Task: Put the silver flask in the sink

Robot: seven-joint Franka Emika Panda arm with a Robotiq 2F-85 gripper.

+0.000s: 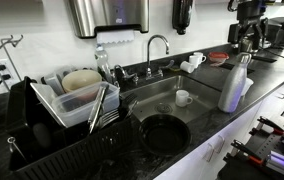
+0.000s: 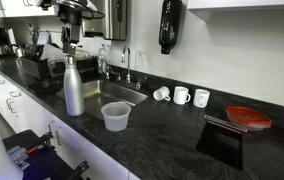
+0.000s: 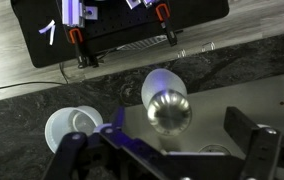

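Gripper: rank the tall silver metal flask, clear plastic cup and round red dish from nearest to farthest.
1. Tall silver metal flask, directly under the gripper.
2. Clear plastic cup, beside the flask.
3. Round red dish, far along the counter.

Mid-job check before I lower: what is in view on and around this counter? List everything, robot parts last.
silver flask: one, matte silver, upright on the counter beside the sink
sink: one, stainless steel, set into the counter
faucet: one, chrome, behind the sink
mug in the sink: one, white, on the basin floor
mugs on the counter: three, white, in a row near the wall
plastic cup: one, clear, next to the flask
dish rack: one, black, beside the sink, holding containers
round dish: one, red, on the counter
counter: one, dark
gripper: one, black, open, above the flask
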